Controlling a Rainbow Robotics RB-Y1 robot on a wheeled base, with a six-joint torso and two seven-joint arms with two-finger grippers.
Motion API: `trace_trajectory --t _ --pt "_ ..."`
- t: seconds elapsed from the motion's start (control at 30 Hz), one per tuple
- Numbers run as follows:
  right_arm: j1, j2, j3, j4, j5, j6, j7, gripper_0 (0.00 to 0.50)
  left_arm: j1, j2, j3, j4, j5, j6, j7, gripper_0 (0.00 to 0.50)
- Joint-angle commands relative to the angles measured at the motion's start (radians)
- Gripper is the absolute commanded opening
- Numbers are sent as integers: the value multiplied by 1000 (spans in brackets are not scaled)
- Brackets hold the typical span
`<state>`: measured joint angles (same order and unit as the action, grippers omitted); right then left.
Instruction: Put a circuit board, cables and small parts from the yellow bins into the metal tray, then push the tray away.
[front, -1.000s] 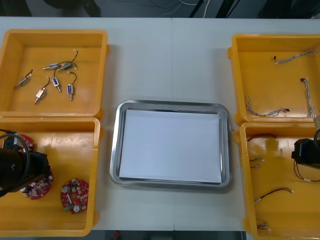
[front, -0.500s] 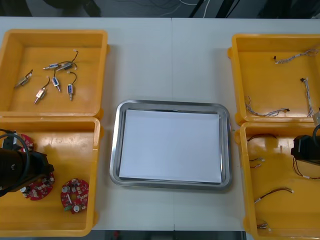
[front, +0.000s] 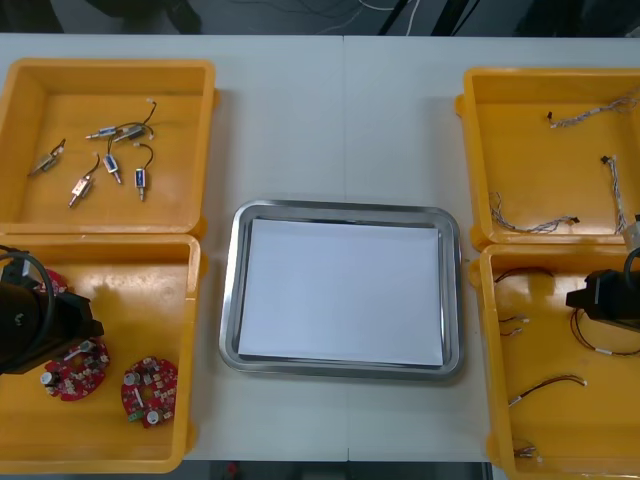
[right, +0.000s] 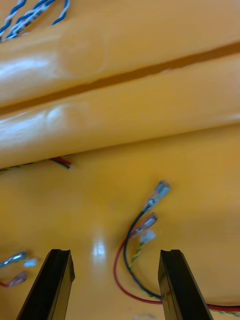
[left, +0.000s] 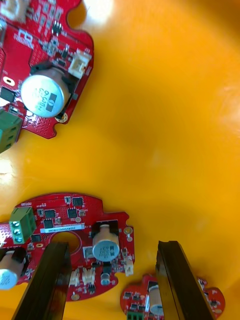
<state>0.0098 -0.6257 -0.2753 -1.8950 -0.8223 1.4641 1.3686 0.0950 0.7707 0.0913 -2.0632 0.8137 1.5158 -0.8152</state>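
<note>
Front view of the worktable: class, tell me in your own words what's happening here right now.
The robot appears to be starting to collect items. Its left gripper hangs open over a red circuit board in the near-left yellow bin. Its right gripper, also open, hangs over a cable in the near-right yellow bin. Neither holds anything, and the metal tray between the bins has nothing in it yet.

Left tool (left: 112, 245) and right tool (right: 114, 251) hover, fingers apart.
</note>
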Motion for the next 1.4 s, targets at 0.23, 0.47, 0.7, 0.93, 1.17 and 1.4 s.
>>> trace_trajectory --t 0.23,0.47,0.7,0.93,1.17,1.4 --pt "-47 -5 -125 -90 -24 165 -45 500 -17 118 65 -57 71 44 56 500" --pt "-47 -58 -163 -150 -11 217 -187 500 8 133 81 -54 59 29 50 500" --pt "-47 -109 -176 -157 12 228 -364 500 63 133 81 -51 35 -36 33 500" --pt "-45 -117 -188 -156 46 274 -611 500 115 131 81 -51 24 -89 10 500" --pt "-44 -109 -145 -156 127 288 -884 500 155 131 81 -51 10 -132 -21 500" --pt "-56 -58 -59 -156 207 288 -1068 500 170 131 71 -26 7 -172 -47 500"
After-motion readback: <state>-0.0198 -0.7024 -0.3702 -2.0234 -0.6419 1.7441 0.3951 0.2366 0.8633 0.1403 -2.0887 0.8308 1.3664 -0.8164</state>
